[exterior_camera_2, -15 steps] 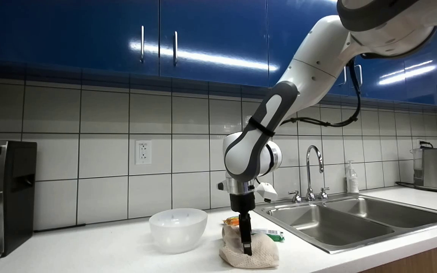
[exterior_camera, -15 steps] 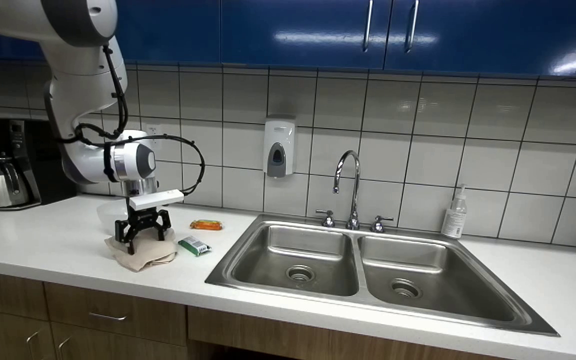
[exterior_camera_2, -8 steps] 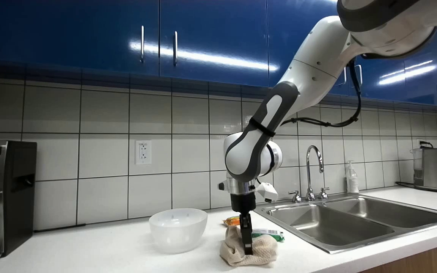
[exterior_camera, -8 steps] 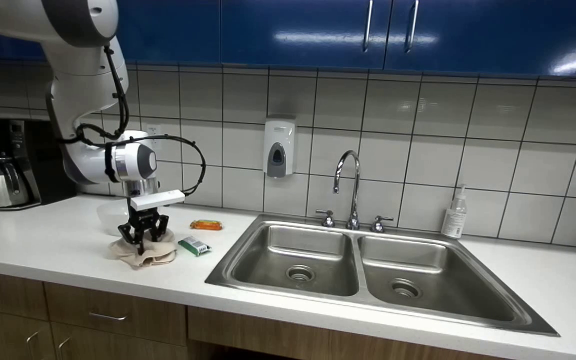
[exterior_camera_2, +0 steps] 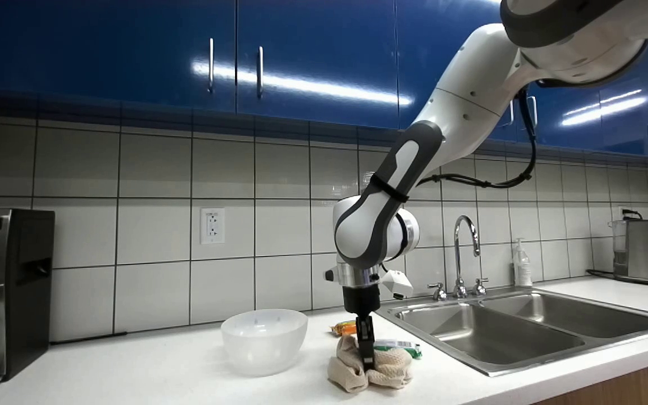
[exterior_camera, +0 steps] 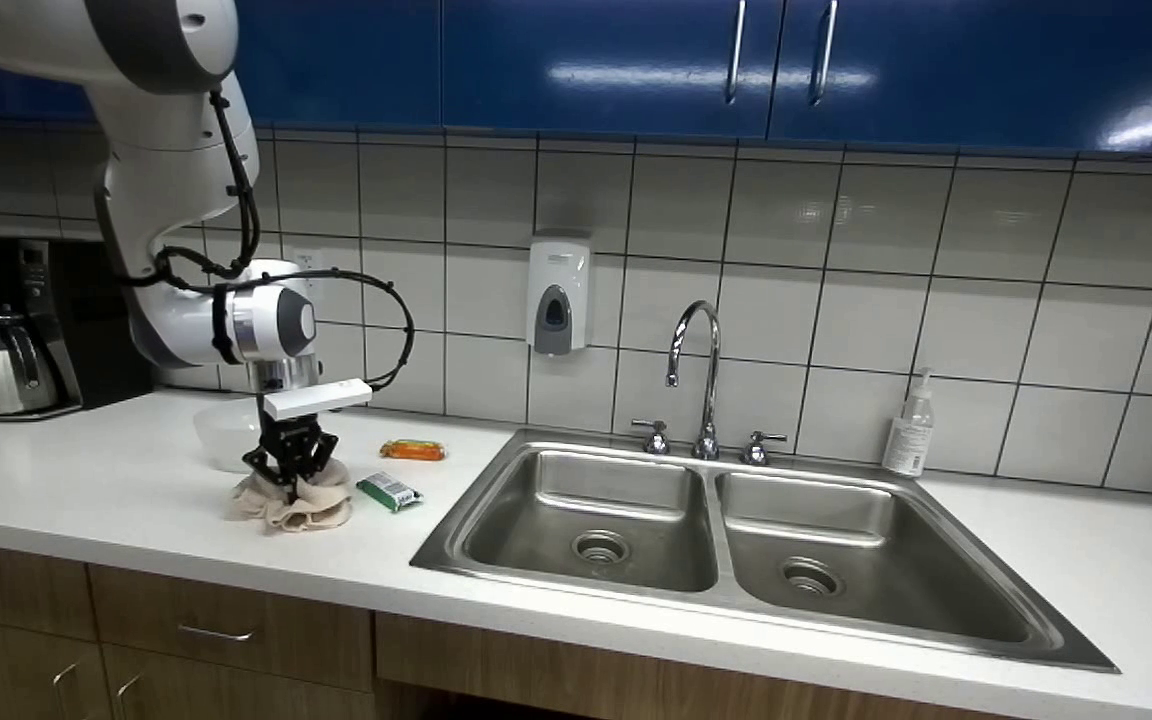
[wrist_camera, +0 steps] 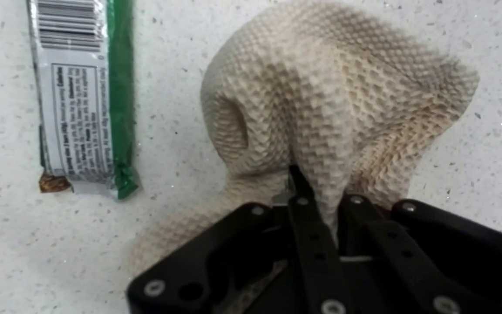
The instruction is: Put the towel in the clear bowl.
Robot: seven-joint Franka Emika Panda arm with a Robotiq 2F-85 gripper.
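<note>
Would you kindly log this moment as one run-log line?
hand: closed on towel | towel: bunched, on counter | bowl: upright, apart from towel | placement: not yet done

Wrist view: close, down on towel (wrist_camera: 320,96); both exterior views share sink (exterior_camera: 725,545).

Green packet (exterior_camera: 389,492), orange packet (exterior_camera: 413,450) near sink (exterior_camera: 724,540)

Kitchen wall (exterior_camera: 681,200) of pale tiles (exterior_camera_2: 155,230) with dark joints (exterior_camera: 446,190), beneath glossy blue cabinets (exterior_camera: 606,40) fitted with metal handles (exterior_camera: 737,50). Bright streaks of reflected light (exterior_camera_2: 313,87) cross the cabinets. A white counter (exterior_camera_2: 149,365), finely speckled in the wrist view, surrounds a double steel sink (exterior_camera: 723,540). Wood-grained drawers (exterior_camera: 296,640) lie below the counter's front edge; a power outlet (exterior_camera_2: 212,225) and a white dispenser (exterior_camera: 558,290) are mounted on the tiles.
</note>
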